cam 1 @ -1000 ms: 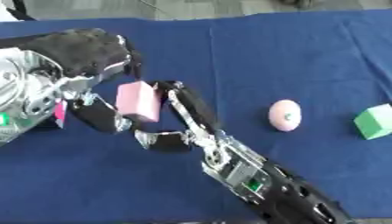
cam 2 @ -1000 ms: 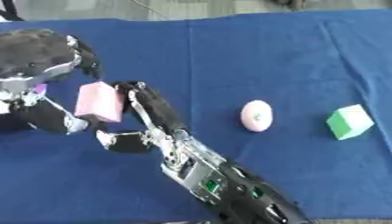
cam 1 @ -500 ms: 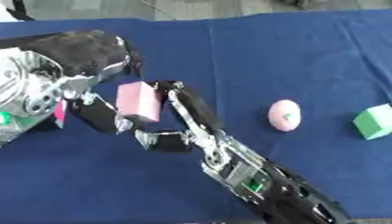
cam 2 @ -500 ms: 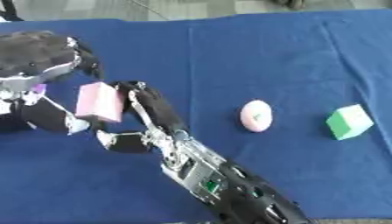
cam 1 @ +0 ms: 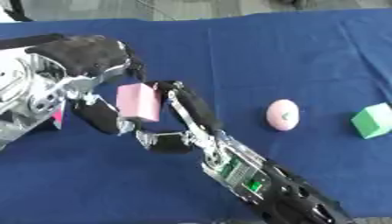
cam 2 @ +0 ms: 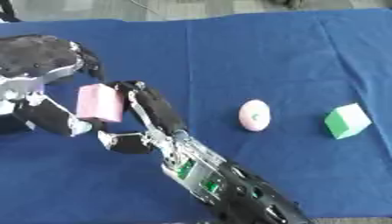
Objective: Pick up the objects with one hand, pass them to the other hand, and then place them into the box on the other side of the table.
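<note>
Pink and boxy, the block (cam 1: 138, 102) sits up off the cloth at centre-left of the frame, caught between the two robot hands. It stands roughly upright, its broad face turned toward the camera.

From the lower right the right hand (cam 1: 186, 122) reaches in on a long black and silver forearm. Its bent fingers (cam 1: 191, 106) reach the block's upper right edge, and the thumb (cam 1: 165, 142) curls in below, so the block is pinched on that side. From the left edge of the frame the left hand (cam 1: 80, 74) comes in, big and dark on top with silver parts beneath. Its upper fingers arch over the block's top left corner and a black finger (cam 1: 99, 117) sits against the block's lower left side, so this hand is wrapped about the block too. Whether both are truly bearing the block I cannot tell.

Over to the right of centre, a pale pink egg-shaped thing (cam 1: 282, 114) lies on the blue tablecloth (cam 1: 229, 52), well apart from the hands. Further right, near the frame's right edge, a green cube (cam 2: 346, 120) rests tilted on the cloth, near the egg shape but not touching it.

Along the top edge of the frame a strip of grey floor (cam 1: 92, 9) shows beyond the cloth.
</note>
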{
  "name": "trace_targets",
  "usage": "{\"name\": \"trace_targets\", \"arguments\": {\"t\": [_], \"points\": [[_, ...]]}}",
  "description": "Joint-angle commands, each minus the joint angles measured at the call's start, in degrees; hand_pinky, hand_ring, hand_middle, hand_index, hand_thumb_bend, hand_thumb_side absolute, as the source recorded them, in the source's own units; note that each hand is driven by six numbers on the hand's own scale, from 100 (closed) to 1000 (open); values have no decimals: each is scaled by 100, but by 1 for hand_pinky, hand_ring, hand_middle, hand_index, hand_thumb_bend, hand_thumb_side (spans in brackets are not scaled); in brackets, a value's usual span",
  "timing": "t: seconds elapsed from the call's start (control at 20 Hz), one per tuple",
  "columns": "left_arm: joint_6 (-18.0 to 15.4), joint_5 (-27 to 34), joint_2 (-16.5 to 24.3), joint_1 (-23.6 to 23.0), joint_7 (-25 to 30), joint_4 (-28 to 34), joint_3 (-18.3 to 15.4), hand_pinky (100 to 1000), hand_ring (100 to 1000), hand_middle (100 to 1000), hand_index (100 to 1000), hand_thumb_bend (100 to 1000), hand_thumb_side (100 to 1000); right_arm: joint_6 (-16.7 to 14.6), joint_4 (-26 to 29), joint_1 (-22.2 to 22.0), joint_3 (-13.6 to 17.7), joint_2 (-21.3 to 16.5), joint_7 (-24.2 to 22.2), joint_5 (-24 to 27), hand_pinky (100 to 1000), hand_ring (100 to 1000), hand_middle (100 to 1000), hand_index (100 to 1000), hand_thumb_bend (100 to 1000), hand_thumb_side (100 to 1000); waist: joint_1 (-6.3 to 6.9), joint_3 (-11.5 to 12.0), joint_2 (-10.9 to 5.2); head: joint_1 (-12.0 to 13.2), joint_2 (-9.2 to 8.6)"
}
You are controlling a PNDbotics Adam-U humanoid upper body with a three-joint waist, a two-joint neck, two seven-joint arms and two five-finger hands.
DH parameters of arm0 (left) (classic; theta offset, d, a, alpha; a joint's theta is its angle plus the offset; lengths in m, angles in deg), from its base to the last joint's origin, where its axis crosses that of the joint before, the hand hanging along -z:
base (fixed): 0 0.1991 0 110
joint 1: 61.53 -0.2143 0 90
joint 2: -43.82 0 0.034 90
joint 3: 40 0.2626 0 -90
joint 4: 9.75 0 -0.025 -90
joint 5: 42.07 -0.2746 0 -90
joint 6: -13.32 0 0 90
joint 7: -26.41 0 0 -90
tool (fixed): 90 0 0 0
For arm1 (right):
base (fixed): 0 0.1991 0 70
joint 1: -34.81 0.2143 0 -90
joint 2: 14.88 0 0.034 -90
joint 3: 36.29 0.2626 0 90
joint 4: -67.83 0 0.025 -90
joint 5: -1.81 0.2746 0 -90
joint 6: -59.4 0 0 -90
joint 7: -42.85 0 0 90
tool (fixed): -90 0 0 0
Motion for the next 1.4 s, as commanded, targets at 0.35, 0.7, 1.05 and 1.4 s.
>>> {"name": "trace_targets", "arguments": {"t": [0.35, 0.7, 1.05, 1.4], "points": [[1118, 25, 54, 115, 1006, 12, -69, 739, 678, 573, 694, 313, 278, -54, 46, 87, -14, -6, 13, -46, 766, 514, 488, 623, 100, 162, 15, 2, -113, -18, -50], [1191, 0, 55, 118, 1006, 74, -99, 720, 637, 507, 623, 239, 182, -54, 23, 77, -16, -5, -11, -75, 768, 519, 497, 631, 100, 100, 12, 5, -110, -21, -47], [1239, -74, 103, 80, 1006, 170, -144, 692, 579, 424, 524, 225, 100, 9, -24, 78, -20, -8, -287, -250, 792, 645, 665, 791, 202, 100, -1, 2, -110, -25, -44], [1008, -191, 176, 3, 1006, 196, -158, 680, 550, 383, 493, 261, 100, 115, -20, 84, -13, -2, -628, -520, 836, 756, 776, 886, 195, 344, -12, -22, -117, -22, -40]]}}
